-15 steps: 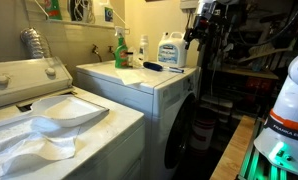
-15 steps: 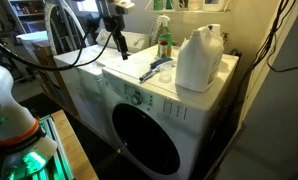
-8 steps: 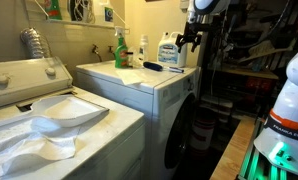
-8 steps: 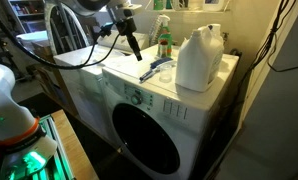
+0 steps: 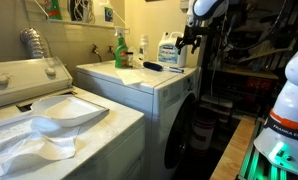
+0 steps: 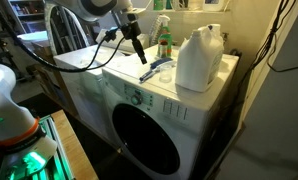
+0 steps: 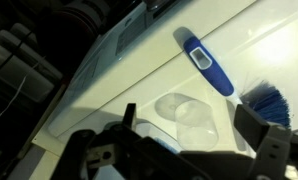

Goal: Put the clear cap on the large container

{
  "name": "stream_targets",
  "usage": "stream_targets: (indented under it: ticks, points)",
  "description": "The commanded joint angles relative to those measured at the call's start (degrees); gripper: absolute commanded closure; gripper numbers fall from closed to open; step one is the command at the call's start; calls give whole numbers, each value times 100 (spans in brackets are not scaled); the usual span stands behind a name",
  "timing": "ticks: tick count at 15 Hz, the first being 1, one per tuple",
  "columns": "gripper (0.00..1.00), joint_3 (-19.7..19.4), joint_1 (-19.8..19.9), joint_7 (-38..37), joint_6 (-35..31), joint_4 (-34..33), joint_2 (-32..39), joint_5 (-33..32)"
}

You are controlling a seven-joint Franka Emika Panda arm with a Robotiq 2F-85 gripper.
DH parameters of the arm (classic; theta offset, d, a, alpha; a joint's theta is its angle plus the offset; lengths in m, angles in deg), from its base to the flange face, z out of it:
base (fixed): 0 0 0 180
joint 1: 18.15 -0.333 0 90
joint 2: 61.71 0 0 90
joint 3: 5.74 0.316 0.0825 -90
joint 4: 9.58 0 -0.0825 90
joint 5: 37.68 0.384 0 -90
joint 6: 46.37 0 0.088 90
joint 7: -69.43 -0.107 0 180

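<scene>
Two fingers of our claw (image 7: pixel 185 112) stood wide apart, holding nothing, right above the clear cap (image 7: pixel 194 122) on the washer (image 7: pixel 109 75). The large container (image 6: pixel 199 58) stood farther along. The blue brush (image 7: pixel 211 68) lay close, so we might bump it, or the cap might slip away.

Only the writing on the robot base could be read. In an exterior view the large container (image 5: pixel 169 52) carried a blue label (image 5: pixel 170 58), its print too small to make out. A dark band (image 5: pixel 284 125) round the white robot base (image 5: pixel 292 95) bore pale lettering reading FRANKA EMIKA. In the wrist view the brush handle (image 7: pixel 204 62) showed a pale mark, unreadable.
</scene>
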Motion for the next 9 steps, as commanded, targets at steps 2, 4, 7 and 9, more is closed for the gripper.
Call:
stream_targets:
  ticks: [2,4,7,9]
  points:
    - [0,-105,48,5,-296,-94,371,-210]
    - [0,-160,29,41,-487,-148,565,-195]
    - [0,-231,2,63,-891,-234,789,-205]
    - [0,-263,-7,38,-1033,-366,958,-222]
